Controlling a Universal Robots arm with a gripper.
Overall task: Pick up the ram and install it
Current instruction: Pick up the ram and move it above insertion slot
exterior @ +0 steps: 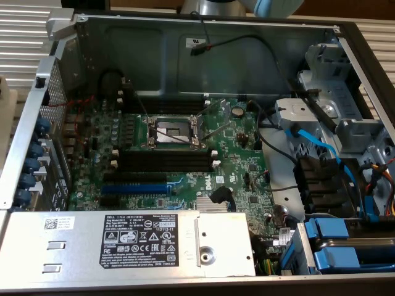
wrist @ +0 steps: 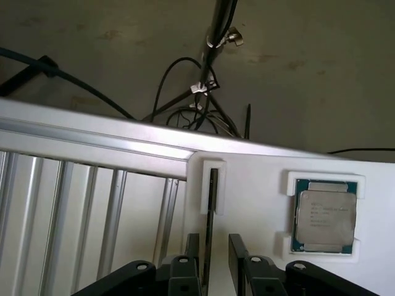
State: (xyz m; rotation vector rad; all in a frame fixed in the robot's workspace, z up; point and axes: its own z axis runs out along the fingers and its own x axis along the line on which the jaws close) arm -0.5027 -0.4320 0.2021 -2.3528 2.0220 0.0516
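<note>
Jaws stood apart astride the ram [wrist: 211, 209], its edge running twelve-to-six across their three-to-nine closing line.

Matte black gripper [wrist: 215, 246], two flat fingers [wrist: 238, 253], angular linkage arms [wrist: 133, 276] with round pivots, grey arm joint [exterior: 210, 6], pale blue cap [exterior: 274, 7]
</note>
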